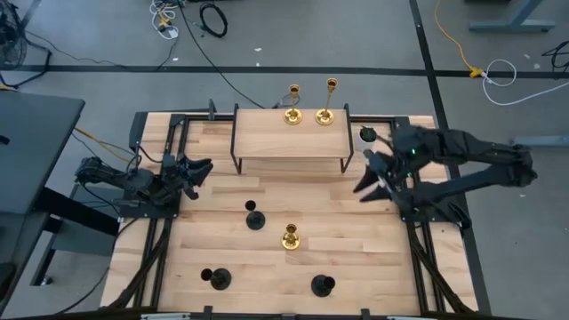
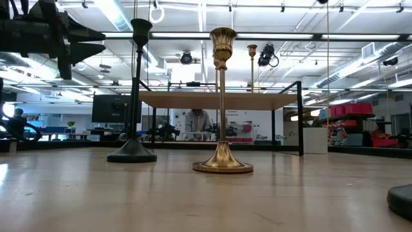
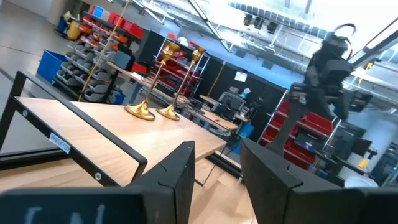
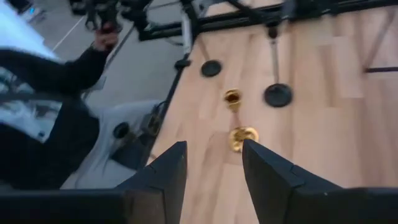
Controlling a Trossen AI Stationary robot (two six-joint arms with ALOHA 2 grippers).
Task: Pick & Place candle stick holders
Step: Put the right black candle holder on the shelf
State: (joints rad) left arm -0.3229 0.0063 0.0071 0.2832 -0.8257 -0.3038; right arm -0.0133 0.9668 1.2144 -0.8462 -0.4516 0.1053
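Two gold candle stick holders stand by their round bases on a raised wooden shelf at the table's far side. A third gold holder stands upright at mid-table. Three black holders stand around it toward the near edge. My left gripper is open and empty, left of the shelf. My right gripper is open and empty above the table right of the shelf. In its wrist view the mid-table gold holder shows ahead, beyond the fingers.
A small white pot stands by the shelf's right end, close to my right arm. The shelf's black metal legs reach down to the table. A person's dark sleeve shows beyond the table's edge in the right wrist view.
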